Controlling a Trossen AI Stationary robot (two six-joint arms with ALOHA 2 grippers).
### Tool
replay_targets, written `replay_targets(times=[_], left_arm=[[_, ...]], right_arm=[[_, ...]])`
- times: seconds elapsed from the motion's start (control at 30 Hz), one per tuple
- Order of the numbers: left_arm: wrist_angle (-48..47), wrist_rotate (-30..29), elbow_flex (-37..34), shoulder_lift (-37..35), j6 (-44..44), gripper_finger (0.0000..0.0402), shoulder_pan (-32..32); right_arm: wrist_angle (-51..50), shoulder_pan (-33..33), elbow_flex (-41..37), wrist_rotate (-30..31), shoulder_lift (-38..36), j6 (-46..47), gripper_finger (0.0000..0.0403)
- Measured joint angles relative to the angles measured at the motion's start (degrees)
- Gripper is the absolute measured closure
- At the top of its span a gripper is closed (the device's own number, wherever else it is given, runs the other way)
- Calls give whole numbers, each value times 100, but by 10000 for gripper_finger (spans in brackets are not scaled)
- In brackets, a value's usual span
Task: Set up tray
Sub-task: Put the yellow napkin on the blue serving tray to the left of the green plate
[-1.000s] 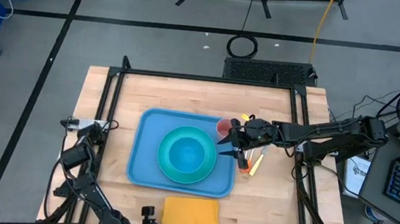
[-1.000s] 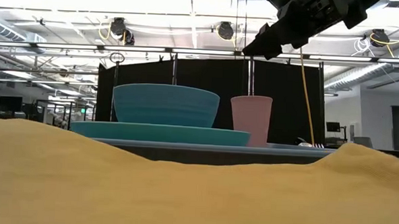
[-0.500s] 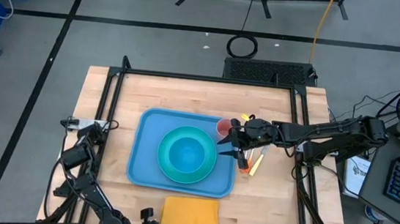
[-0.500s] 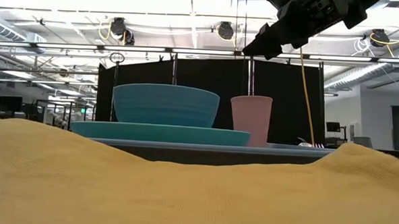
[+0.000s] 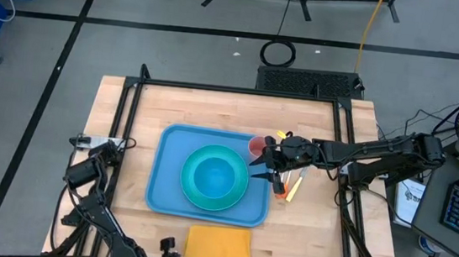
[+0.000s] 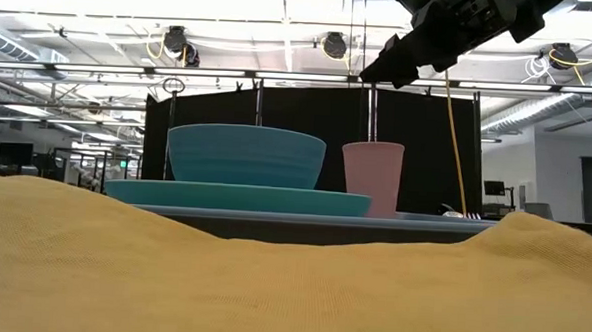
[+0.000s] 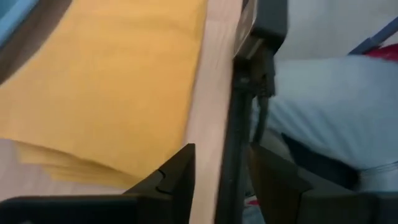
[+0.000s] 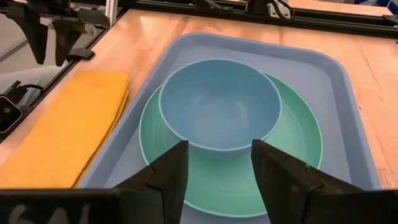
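The right gripper [image 5: 270, 168] hangs in the air with its fingers [image 8: 171, 168] apart and nothing between them. It sits over the right edge of the tray [image 5: 170, 144], just beside the pink cup [image 5: 256, 147] that stands at the tray's far right corner. From these fingers the tray spreads out toward the left arm's side. It holds a teal plate [image 5: 231, 200] with a blue bowl [image 5: 212, 175] on it. The tray's long axis runs from the left side of the surface [image 5: 214, 110] toward the right side. An orange napkin [image 5: 218, 245] lies off the tray, just past its near edge. Yellow and orange utensils [image 5: 293, 188] lie on the surface beneath the right arm. The left gripper [image 7: 221, 180] waits low at the near left edge, fingers apart and empty. The right arm looks nearer the tray and utensils.
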Motion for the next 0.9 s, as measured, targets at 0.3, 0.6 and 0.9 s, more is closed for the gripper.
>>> replay_targets(times=[0.3,0.6,0.9], left_arm=[[-649,-83,0,5,304,222,61],[-663,-165,0,5,541,222,87],[-363,326,14,365,781,222,271]], right_arm=[[32,2,-17,1,0,-6,238],[780,-4,-448,18,2,-8,238],[891,-9,-450,22,2,2,238]])
